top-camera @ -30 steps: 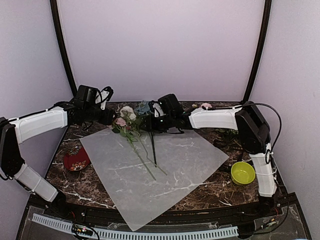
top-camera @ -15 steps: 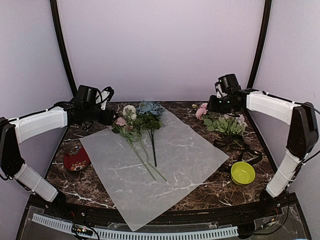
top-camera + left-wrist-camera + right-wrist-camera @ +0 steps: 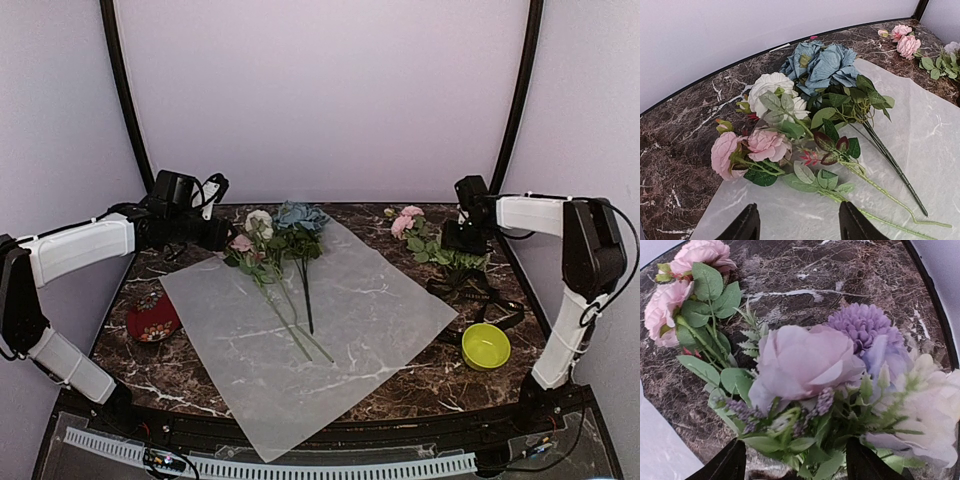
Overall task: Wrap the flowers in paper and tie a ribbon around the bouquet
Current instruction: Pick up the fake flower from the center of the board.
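Shows pink, white and blue-grey flowers (image 3: pixel 275 238) with green stems lying on the 11 o'clock part of frosted translucent white paper (image 3: pixel 350 335) on the marbled desk (image 3: pixel 430 382), left end effector (image 3: pixel 799 221) gaping empty at their 9 o'clock, right end effector (image 3: pixel 796 459) spread wide, gripping nothing, over purple and pink blooms (image 3: pixel 807 362).

The left arm (image 3: pixel 80 245) is bent at the elbow, with the forearm laid out level toward the middle. The left tool (image 3: pixel 799 207) is held with its fingers spread apart. The right arm (image 3: pixel 530 213) is folded sharply, forearm pointing inward. The right tool (image 3: pixel 796 447) appears to be held wide open, though only its fingertips are seen.
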Action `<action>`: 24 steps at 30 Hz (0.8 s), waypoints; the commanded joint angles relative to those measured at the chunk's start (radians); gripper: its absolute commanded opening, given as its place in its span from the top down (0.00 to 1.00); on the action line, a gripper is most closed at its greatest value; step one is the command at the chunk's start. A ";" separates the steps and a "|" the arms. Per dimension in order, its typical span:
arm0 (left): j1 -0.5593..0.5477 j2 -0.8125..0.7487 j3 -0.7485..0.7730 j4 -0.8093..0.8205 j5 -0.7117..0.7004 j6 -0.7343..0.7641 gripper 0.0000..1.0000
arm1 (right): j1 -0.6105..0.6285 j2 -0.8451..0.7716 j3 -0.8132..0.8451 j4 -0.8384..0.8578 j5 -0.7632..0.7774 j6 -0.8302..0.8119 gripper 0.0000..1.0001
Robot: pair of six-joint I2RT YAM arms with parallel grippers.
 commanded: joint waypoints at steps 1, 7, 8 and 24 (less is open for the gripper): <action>0.001 -0.045 -0.001 -0.010 0.011 0.014 0.44 | -0.019 0.103 0.080 0.020 0.028 -0.017 0.33; 0.002 -0.050 -0.003 -0.008 0.009 0.017 0.44 | -0.023 0.178 0.151 -0.001 0.117 -0.058 0.53; 0.001 -0.051 -0.003 -0.008 0.010 0.017 0.44 | -0.024 0.180 0.155 -0.003 0.134 -0.067 0.59; 0.001 -0.052 -0.005 -0.006 0.009 0.020 0.44 | -0.024 -0.368 -0.099 0.318 0.152 -0.327 1.00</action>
